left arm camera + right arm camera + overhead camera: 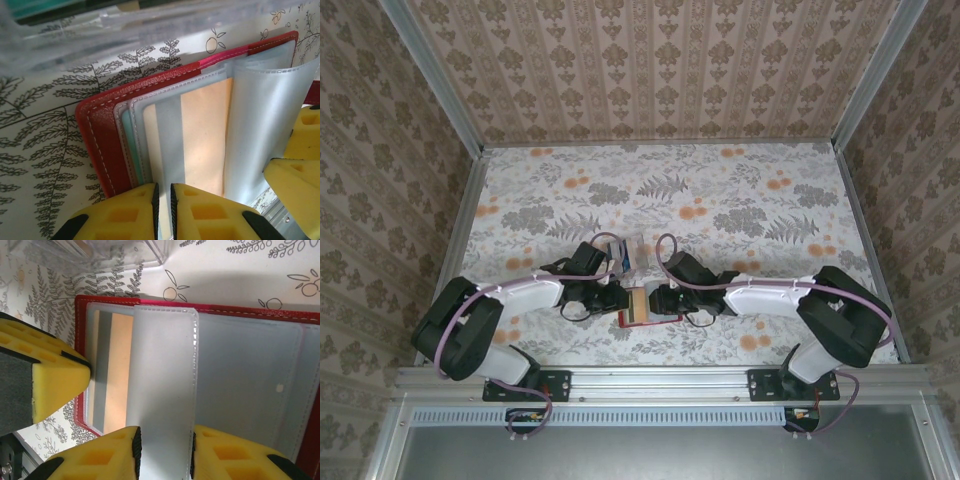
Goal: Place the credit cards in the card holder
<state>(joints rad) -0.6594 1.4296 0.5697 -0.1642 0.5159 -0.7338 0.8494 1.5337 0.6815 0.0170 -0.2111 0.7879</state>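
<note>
The red card holder (pixel 652 322) lies open near the front edge between both grippers, its red cover (pixel 105 135) (pixel 225 307) flat on the table. A tan credit card (pixel 205 135) (pixel 121 365) lies part-way in a clear pocket. A teal card (pixel 129 145) sits in a pocket beneath it. My left gripper (pixel 623 300) (pixel 163 200) is shut, its tips at the tan card's outer end. My right gripper (pixel 658 298) (pixel 164 447) is part open at a clear pocket leaf (pixel 162 370) (pixel 265 115), which is raised off the tan card.
A clear plastic box (pixel 626 255) (pixel 150 20) (pixel 100 252) with more cards stands just behind the wallet. The metal rail (pixel 660 380) runs along the front edge. Patterned walls close in the floral table (pixel 720 200) on three sides.
</note>
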